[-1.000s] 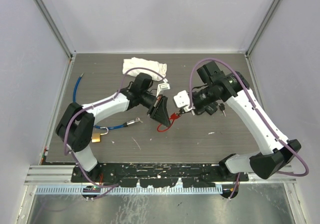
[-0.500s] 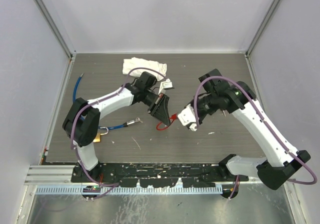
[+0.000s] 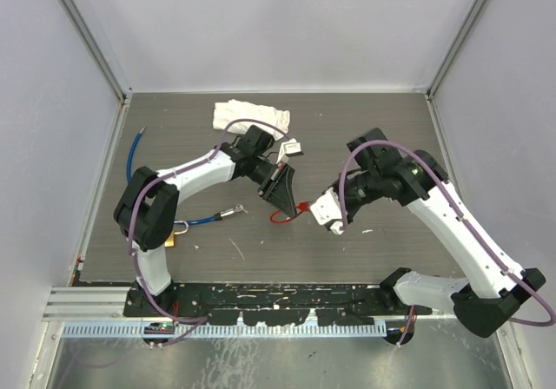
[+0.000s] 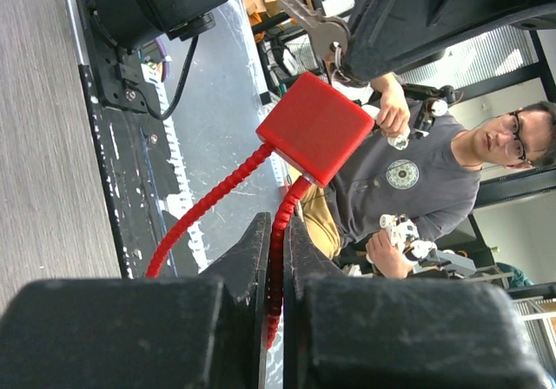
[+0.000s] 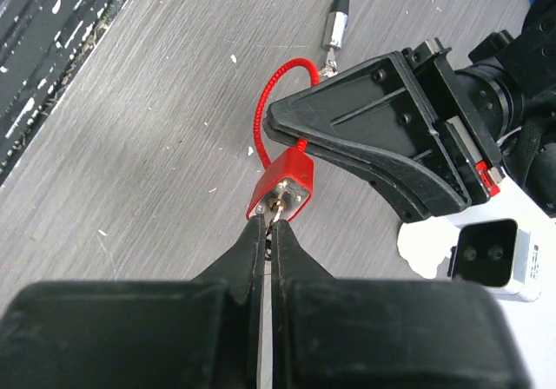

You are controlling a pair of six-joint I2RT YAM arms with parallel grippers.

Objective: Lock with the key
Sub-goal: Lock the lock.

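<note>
A red padlock point(image 3: 301, 205) with a red cable shackle point(image 5: 265, 102) hangs just above the table's middle. My left gripper point(image 3: 287, 198) is shut on the cable point(image 4: 276, 259), whose loop runs up to the lock body point(image 4: 313, 127). My right gripper point(image 5: 268, 226) comes in from the right and is shut on the key point(image 5: 276, 212). The key's tip sits in the keyhole on the lock's end face point(image 5: 282, 185). In the left wrist view the silver key point(image 4: 317, 29) shows at the lock's far side, under the right gripper's black fingers point(image 4: 408, 16).
A white cloth point(image 3: 250, 113) lies at the back. A blue cable point(image 3: 135, 150) runs along the left, its metal end point(image 5: 334, 33) near the lock. A brass padlock point(image 3: 171, 235) sits by the left arm's base. The small white block point(image 3: 291, 148) on the left gripper is its camera.
My right wrist has rolled and swung nearer the front while keeping the key at the lock. The left gripper and the lock have shifted slightly; both grips are unchanged.
</note>
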